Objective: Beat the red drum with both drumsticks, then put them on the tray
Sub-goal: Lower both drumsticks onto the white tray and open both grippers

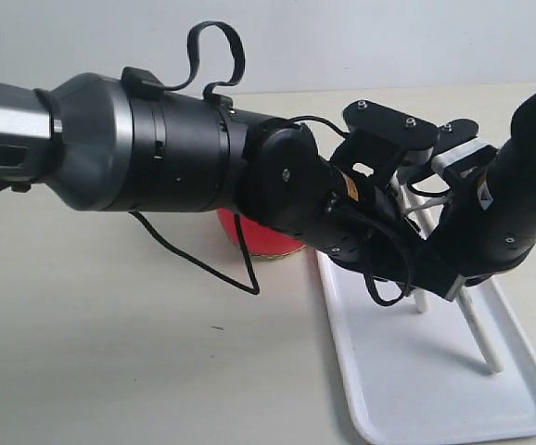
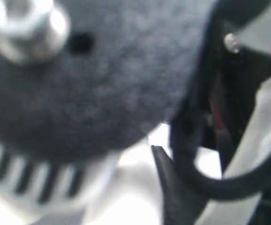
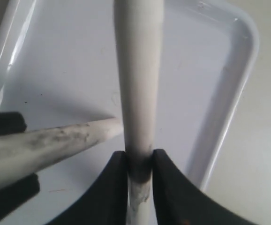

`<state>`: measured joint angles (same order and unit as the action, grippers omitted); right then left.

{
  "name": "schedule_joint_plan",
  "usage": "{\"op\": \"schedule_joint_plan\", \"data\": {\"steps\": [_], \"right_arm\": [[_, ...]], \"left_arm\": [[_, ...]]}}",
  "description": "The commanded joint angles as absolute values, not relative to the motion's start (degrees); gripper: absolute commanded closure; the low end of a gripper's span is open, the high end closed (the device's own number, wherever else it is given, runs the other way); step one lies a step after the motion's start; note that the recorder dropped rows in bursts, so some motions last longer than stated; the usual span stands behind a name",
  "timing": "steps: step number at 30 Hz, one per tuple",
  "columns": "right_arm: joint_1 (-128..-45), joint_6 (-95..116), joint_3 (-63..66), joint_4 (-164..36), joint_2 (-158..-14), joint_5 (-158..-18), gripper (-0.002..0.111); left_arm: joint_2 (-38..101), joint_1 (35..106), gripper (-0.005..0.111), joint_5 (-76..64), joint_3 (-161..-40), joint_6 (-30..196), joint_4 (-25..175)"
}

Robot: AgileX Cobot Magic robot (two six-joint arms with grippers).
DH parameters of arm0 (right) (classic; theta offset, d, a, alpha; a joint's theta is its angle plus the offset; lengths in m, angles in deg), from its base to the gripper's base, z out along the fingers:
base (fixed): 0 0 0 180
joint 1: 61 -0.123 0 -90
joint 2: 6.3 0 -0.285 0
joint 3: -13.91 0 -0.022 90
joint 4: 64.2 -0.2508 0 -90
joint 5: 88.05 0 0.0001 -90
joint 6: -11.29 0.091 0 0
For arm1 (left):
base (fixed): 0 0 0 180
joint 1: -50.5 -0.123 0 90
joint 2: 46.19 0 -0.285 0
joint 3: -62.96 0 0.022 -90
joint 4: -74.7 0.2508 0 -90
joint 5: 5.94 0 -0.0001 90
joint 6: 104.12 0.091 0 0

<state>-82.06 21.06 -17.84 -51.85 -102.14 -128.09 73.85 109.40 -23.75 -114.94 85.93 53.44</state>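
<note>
Two black jointed robot arms.
The left arm (image 1: pixel 175 148) has a matt black cylindrical casing, a silver-grey band (image 1: pixel 8 116), a looped black strap (image 1: pixel 239 54) and thin black cables (image 1: pixel 194 262); a black plate (image 1: pixel 384 133) carries small silver screws (image 1: pixel 409 121). The right arm (image 1: pixel 528 185) is glossy black with a white bracket (image 1: pixel 458 158) and tapered black fingers (image 3: pixel 173 187).

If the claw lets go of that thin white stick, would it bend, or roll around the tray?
Probably stiff: the drumstick looks straight though the right claw pinches it partway along. Round and smooth, it may roll, but the tray rim should stop it.
</note>
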Motion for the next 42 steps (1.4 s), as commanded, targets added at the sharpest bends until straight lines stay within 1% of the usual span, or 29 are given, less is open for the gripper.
{"op": "schedule_joint_plan", "data": {"steps": [1, 5, 7, 13, 14, 16, 22, 28, 42], "right_arm": [[-82.16, 22.85, -17.79, -51.62, -104.00, -121.62, 0.108], [-82.16, 28.27, -17.79, -45.51, -104.11, -120.65, 0.108], [-82.16, 33.56, -17.79, -41.03, -104.11, -120.35, 0.108], [-82.16, 34.11, -17.79, -40.64, -104.11, -119.69, 0.108], [-82.16, 34.11, -17.79, -40.22, -104.11, -119.69, 0.108], [-82.16, 34.11, -17.79, -40.10, -104.11, -119.69, 0.108], [-82.16, 35.34, -17.79, -40.31, -104.93, -119.75, 0.108], [-82.16, 35.34, -17.79, -39.18, -107.95, -119.44, 0.108], [-81.89, 35.31, -17.79, -39.89, -116.96, -117.22, 0.108]], "left_arm": [[75.16, 109.07, 0.107, -27.59, -114.46, 85.83, 51.63], [74.94, 107.26, 0.107, -31.26, -114.46, 85.83, 49.84], [73.81, 104.84, 0.107, -36.78, -114.46, 85.93, 49.71], [72.11, 100.35, 0.107, -46.86, -114.71, 89.68, 44.48], [72.23, 99.51, 0.107, -50.02, -115.16, 92.68, 41.37], [72.23, 99.13, 0.107, -51.98, -115.26, 97.30, 36.77], [74.59, 99.13, 0.107, -51.19, -115.26, 99.68, 34.07], [77.56, 99.13, 0.107, -45.02, -115.26, 101.68, 32.88], [82.73, 99.13, 0.107, -42.61, -118.43, 102.95, 31.68]]}}
